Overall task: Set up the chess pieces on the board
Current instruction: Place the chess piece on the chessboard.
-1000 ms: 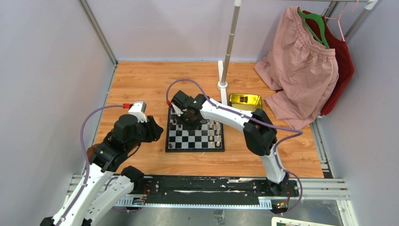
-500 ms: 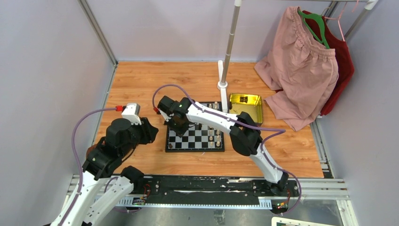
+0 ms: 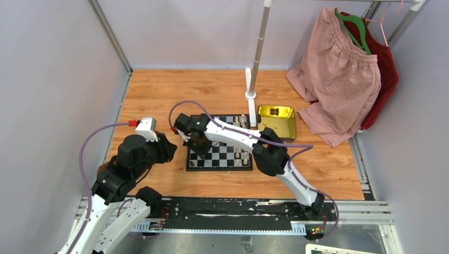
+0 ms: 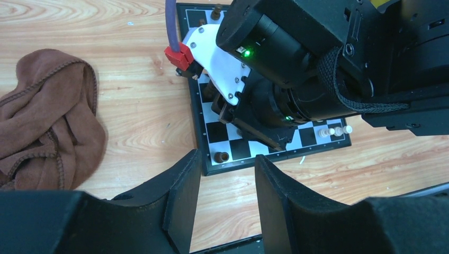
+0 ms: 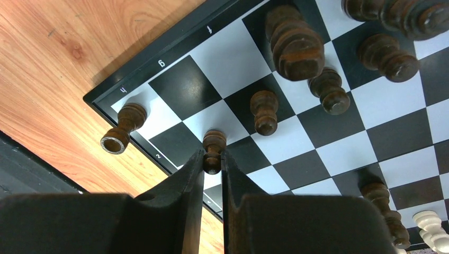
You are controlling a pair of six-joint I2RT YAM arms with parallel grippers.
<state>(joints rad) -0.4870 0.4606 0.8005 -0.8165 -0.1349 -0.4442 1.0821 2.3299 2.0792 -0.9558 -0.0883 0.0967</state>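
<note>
The board [image 3: 225, 156] lies mid-table, partly under my right arm. My right gripper [image 5: 213, 159] is shut on a dark pawn [image 5: 214, 150], held over the squares near the board's left edge [image 5: 159, 63]. Other dark chess pieces [image 5: 263, 110] stand close by, and a dark rook [image 5: 120, 130] stands on the corner square. Cream pieces [image 4: 333, 130] stand at the board's right side. My left gripper [image 4: 227, 164] is open and empty above bare wood just off the board's near-left corner [image 4: 209, 168]. In the top view the right gripper [image 3: 196, 142] hides the pawn.
A shiny gold tray [image 3: 276, 117] with a few pieces in it sits right of the board. A white pole on its base [image 3: 250, 95] stands behind the board. Pink and red clothes [image 3: 344, 79] hang at the back right. A brown cloth [image 4: 42, 116] lies left of the board.
My right arm has swung left across the board, from its middle to its left side, still shut on the pawn. The left arm has drawn back a little to the left.
</note>
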